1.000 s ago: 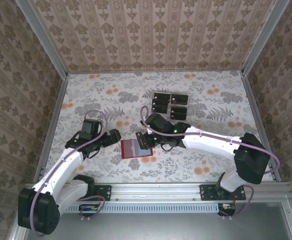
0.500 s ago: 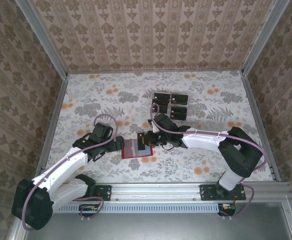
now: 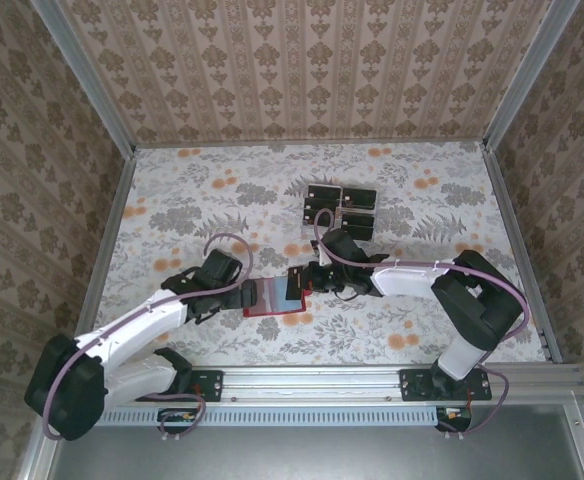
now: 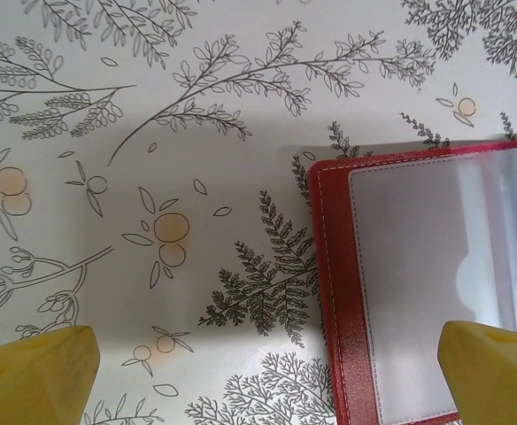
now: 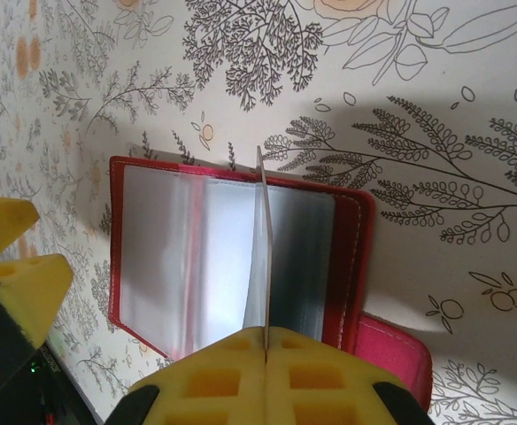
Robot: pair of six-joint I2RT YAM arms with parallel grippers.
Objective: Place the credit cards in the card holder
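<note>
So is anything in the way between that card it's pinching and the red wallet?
Nothing visible. The right gripper holds the card edge-on right over the open card holder, whose clear pockets lie bare. The left gripper stands open by the holder's left edge, off to the side of the card's path.

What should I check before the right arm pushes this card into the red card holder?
1. Card gripped: ok, the right gripper is shut on one credit card, seen edge-on.
2. The card holder open, pockets up: ok.
3. Card edge lined up with a pocket mouth: cannot tell.
4. The left gripper open, its fingers on either side of the holder's red edge: ok.
5. Holder pinned against sliding: cannot tell.
6. The other credit cards out of the way: ok, they lie beyond the holder.
</note>
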